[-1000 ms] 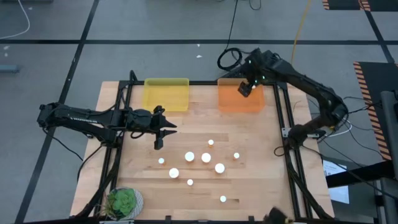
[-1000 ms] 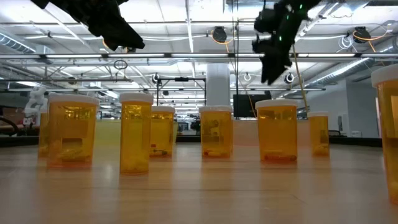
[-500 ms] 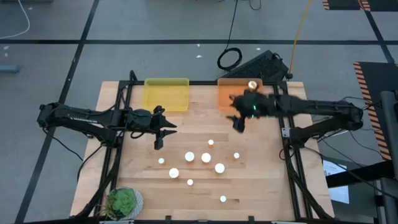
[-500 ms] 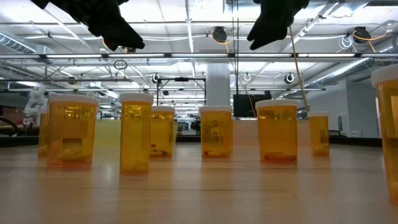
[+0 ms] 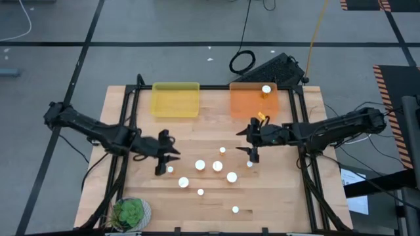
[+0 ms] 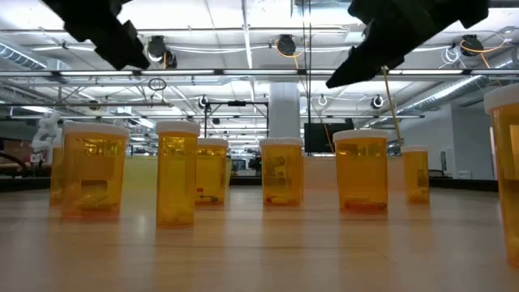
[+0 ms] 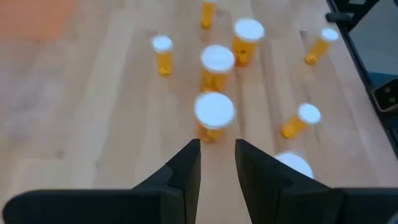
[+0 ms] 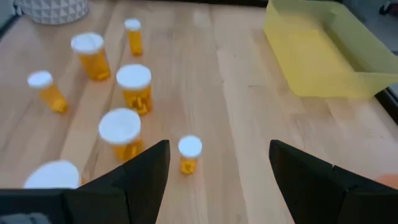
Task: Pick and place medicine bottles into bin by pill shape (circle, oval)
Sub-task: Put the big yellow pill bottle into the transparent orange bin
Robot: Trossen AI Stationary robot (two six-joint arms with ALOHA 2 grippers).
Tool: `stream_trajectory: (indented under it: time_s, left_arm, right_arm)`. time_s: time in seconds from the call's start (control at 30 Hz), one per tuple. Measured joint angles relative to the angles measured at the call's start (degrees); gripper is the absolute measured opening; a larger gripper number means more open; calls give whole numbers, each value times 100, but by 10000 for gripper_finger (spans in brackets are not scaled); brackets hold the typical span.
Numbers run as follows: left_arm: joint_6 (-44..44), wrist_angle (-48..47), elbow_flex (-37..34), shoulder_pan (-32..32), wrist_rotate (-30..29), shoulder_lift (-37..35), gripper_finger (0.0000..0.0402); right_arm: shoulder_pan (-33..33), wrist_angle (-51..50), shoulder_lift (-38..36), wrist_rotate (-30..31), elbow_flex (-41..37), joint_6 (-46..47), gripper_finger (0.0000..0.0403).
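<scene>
Several amber medicine bottles (image 5: 217,166) with white caps stand upright on the wooden table's middle; one more (image 5: 266,90) is in the orange bin (image 5: 252,108). My left gripper (image 5: 161,164) hovers just beyond the leftmost bottle (image 5: 170,170), its fingers a narrow gap apart around nothing (image 7: 217,149); that bottle (image 7: 214,115) stands just to their near-edge side. My right gripper (image 5: 252,153) hovers partly open (image 8: 219,146) at the group's right side, above a small bottle (image 5: 249,164). Another small bottle (image 8: 189,152) lies ahead of it.
The yellow bin (image 5: 175,99) sits at the far edge, left of the orange one. A potted plant (image 5: 131,213) stands at the near left corner. A black frame (image 5: 298,141) borders the table. Bare wood lies between the bins and the bottles.
My right gripper has swung from above the orange bin toward the near edge, to the right side of the bottle group. A white-capped bottle now shows in the bin where it was. My left gripper has moved toward the near edge, close to the leftmost bottle.
</scene>
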Motion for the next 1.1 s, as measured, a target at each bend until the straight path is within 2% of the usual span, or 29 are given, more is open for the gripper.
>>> stream_trajectory:
  time_s: [0.17, 0.4, 0.63, 0.87, 0.97, 1.1]
  left_arm:
    - [-611, 128, 0, -610, -351, 424, 102]
    - [-1146, 370, 2, -947, -366, 1093, 109]
    - [-1388, 866, 2, -1287, -296, 1489, 184]
    - [-1836, 860, 0, -1696, -563, 1947, 262]
    - [-2276, 846, 0, -1801, -635, 2011, 279]
    - [-2805, 869, 0, -2038, -749, 2006, 279]
  right_arm:
    - [0, 13, 0, -2, -96, 48, 267]
    - [0, 6, 0, -2, -173, 75, 267]
    - [-2, 8, 0, -2, -179, 87, 267]
    - [-2, 6, 2, -2, -179, 76, 267]
    - [-2, -27, 2, -13, -179, 70, 267]
    - [-2, -18, 2, -17, -179, 35, 267]
